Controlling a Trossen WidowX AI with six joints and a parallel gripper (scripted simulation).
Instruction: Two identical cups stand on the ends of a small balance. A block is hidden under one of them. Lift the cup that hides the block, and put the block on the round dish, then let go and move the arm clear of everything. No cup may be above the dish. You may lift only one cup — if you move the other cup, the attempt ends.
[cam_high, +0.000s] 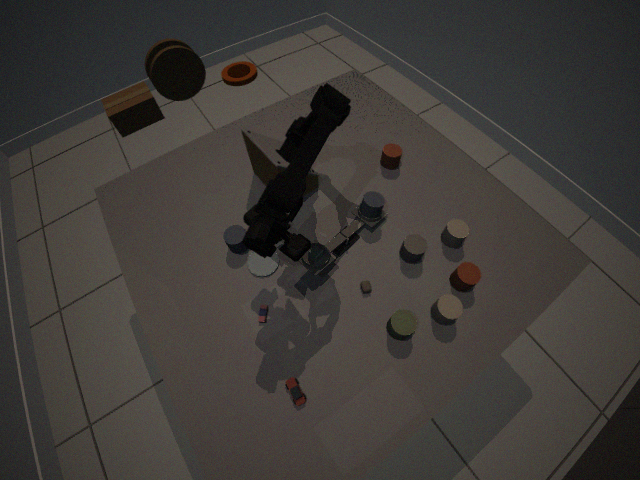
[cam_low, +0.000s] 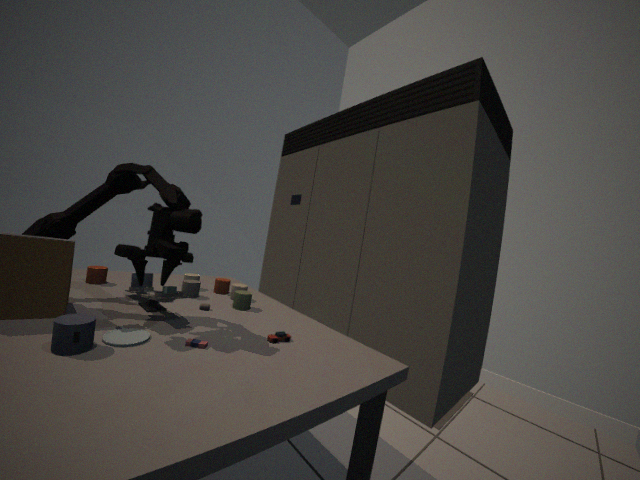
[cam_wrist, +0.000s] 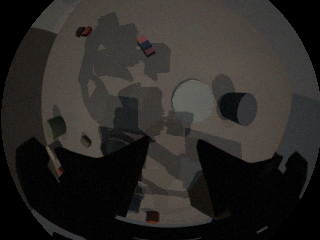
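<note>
My gripper (cam_low: 151, 285) (cam_wrist: 173, 141) is open and empty, pointing down above the table between the round dish and the balance. One blue-grey cup (cam_high: 235, 239) (cam_low: 73, 335) (cam_wrist: 239, 108) stands upright on the table beside the dish, not above it. The pale round dish (cam_high: 263, 264) (cam_low: 126, 337) (cam_wrist: 192, 101) is empty. The greenish block (cam_high: 318, 255) (cam_low: 169, 290) sits uncovered on the near end of the balance (cam_high: 345, 238). The other blue-grey cup (cam_high: 372, 204) stands on the balance's far end.
A brown panel (cam_low: 33, 276) stands behind the dish. Beyond the balance are orange, cream and grey cylinders and a green cylinder (cam_high: 402, 324) (cam_low: 241, 300). A small brown piece (cam_high: 366, 286), a red-blue piece (cam_high: 263, 314) and a red toy car (cam_high: 295, 391) (cam_low: 279, 337) lie nearer.
</note>
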